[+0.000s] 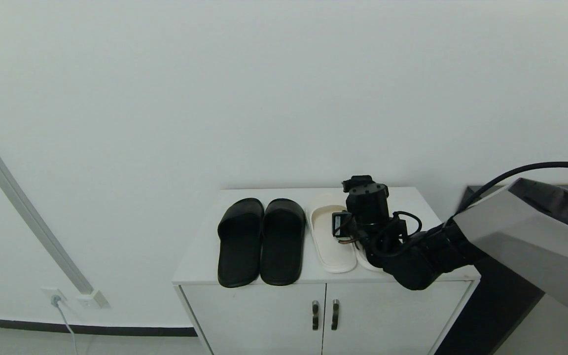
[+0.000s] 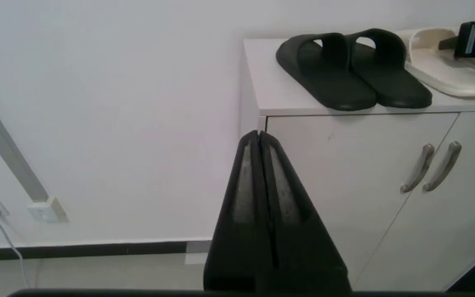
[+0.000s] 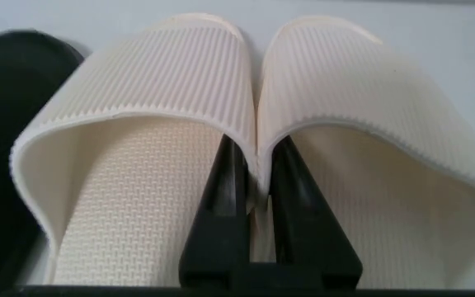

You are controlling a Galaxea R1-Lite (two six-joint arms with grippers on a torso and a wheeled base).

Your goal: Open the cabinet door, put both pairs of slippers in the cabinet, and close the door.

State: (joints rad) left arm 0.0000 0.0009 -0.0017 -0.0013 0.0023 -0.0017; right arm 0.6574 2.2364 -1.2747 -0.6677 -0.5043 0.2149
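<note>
Up on the cabinet (image 1: 200, 266), the right gripper (image 3: 258, 147) has its jaws clamped on the touching strap edges of the white slippers (image 3: 180, 82); the left gripper (image 2: 260, 139) has its jaws pressed together.

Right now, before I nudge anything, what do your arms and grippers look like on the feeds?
The right arm has black rounded joints with thin looped cables, then a silver-grey angular shell under a thick black cable. The right gripper and left gripper each have two black wedge-shaped fingers tapering to the tips.
</note>
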